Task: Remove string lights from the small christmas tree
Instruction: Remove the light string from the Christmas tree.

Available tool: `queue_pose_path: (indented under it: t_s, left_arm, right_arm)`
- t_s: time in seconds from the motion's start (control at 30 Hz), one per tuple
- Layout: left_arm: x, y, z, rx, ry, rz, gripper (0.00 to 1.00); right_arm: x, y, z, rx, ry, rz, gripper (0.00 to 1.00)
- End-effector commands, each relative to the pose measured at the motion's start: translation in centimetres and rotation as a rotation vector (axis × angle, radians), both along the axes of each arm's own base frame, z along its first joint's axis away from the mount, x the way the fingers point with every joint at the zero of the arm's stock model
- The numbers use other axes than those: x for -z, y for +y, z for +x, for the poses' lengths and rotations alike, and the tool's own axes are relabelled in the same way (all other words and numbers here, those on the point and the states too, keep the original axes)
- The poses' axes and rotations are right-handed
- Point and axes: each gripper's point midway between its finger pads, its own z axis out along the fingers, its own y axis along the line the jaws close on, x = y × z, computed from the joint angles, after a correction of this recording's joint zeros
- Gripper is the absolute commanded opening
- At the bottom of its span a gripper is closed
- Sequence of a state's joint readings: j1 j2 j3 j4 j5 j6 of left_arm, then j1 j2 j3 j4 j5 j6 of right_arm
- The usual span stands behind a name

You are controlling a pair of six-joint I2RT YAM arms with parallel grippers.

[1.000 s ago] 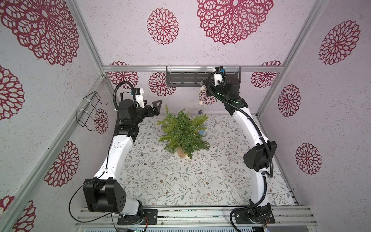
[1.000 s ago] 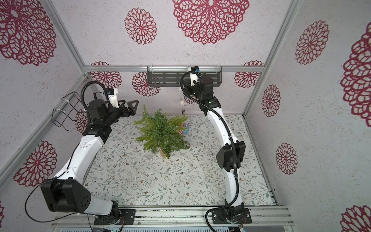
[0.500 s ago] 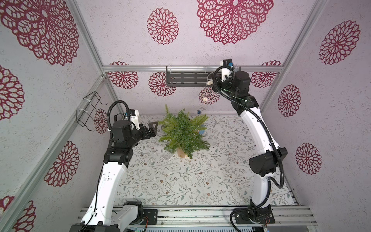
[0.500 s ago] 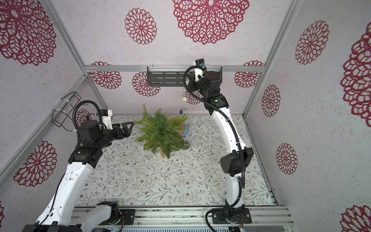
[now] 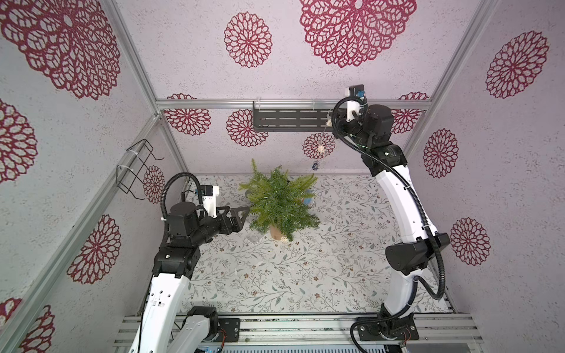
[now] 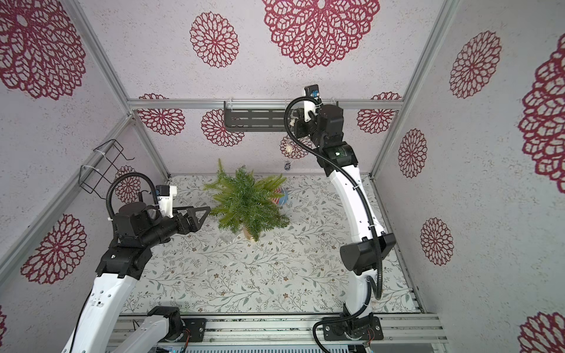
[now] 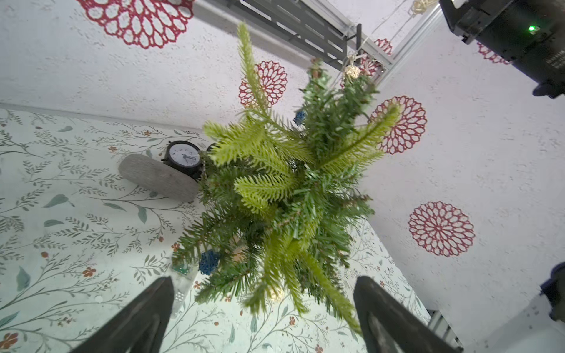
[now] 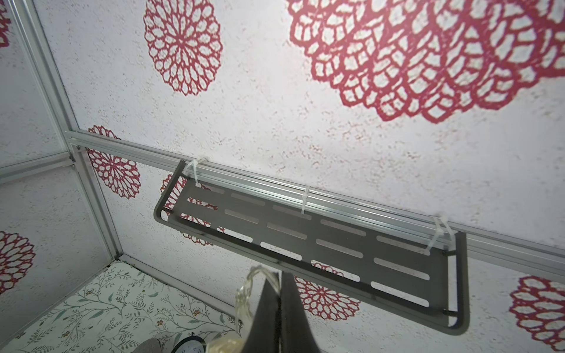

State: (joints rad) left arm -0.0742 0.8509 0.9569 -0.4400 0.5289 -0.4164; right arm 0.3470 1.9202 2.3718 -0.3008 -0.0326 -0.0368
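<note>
The string lights (image 5: 321,149) are hanging as a thin wire by the far wall. A cream ball and a blue ball are dangling just beyond the small christmas tree (image 5: 281,203). Other blue balls (image 7: 209,262) are sitting among its lower branches. The strand's small clear box (image 5: 253,239) is lying on the table (image 5: 275,275) just left of the trunk, so the strand looks only partly off.

The right gripper (image 8: 278,275) is pinching the wire with its jaws closed tight, up by the dark slotted shelf (image 5: 287,120) on the far wall. It is probably holding the wire that high so the strand is lifting out of the needles rather than dragging sideways.

The left gripper (image 5: 239,210) is hovering just left of the tree with jaws spread wide, gripping nothing. It is likely readying to steady the tree or free a snagged ball. An alarm clock (image 7: 183,157) is standing on the table behind the tree.
</note>
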Motion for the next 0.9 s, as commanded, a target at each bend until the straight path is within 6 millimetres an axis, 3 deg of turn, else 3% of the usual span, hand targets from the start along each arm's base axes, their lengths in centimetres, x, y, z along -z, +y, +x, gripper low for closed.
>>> queue_pose_path:
  t_s: [0.0, 0.27, 0.6, 0.87]
  left_arm:
    - [0.3, -1.3, -1.3, 0.081, 0.005, -0.021, 0.96]
    - [0.9, -3.4, -2.6, 0.189, 0.004, -0.044, 0.96]
    - [1.5, -3.6, -2.9, 0.177, -0.01, -0.065, 0.95]
    - [1.6, -3.5, -3.1, 0.175, -0.011, -0.061, 0.94]
  right_arm:
    - [-3.8, -1.9, -3.0, 0.046, -0.081, 0.005, 0.0]
    - [-6.2, -3.2, -5.2, 0.082, -0.132, -0.002, 0.0]
    - [-7.3, -4.0, -7.2, 0.085, -0.147, 0.002, 0.0]
    - [-8.9, -5.1, -10.0, 0.093, -0.187, 0.006, 0.0]
